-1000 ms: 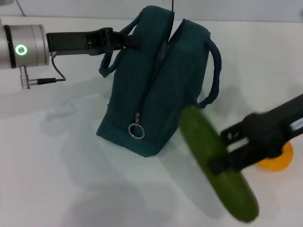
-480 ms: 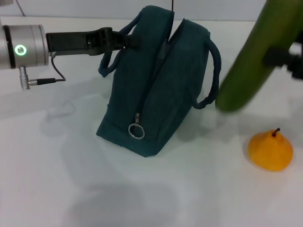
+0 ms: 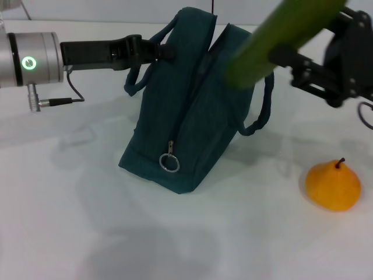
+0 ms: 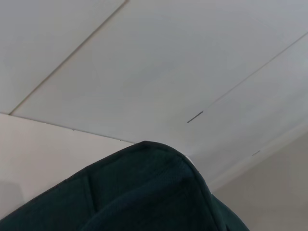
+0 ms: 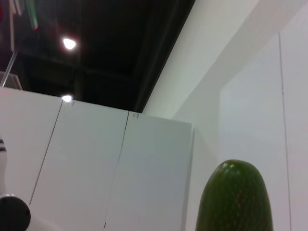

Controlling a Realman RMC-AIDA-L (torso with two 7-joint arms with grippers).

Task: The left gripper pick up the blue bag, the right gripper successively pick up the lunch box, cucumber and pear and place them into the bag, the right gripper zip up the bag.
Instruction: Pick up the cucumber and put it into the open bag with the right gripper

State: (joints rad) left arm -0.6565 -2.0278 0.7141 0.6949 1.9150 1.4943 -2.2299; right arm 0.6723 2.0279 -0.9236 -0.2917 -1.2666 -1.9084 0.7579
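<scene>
Right gripper (image 3: 291, 55) at 2 o'clock in head view, pinching cucumber (image 3: 280, 36) partway along its length; one finger plainly visible in front of the fruit, the other partly behind it. Left gripper (image 3: 160, 51) reaching in from 9 o'clock, clamped on near handle of blue bag (image 3: 192, 116), holding bag upright on white table (image 3: 70, 221).

Bag: centre of table, mouth parted at top, 12 o'clock; zipper ring hanging low on front face.

Cucumber: airborne, long axis slanting from 1 o'clock down toward 7 o'clock, lower tip just over bag's far flap, slightly toward 3 o'clock of the opening. Judged: needs shifting toward 9 o'clock and steeper tilt before lowering.

Pear (image 3: 333, 185): on table at 4 o'clock, well apart from bag.

Lunch box not visible; probably inside bag, cannot confirm. Cucumber's upper end cut off by frame edge.
</scene>
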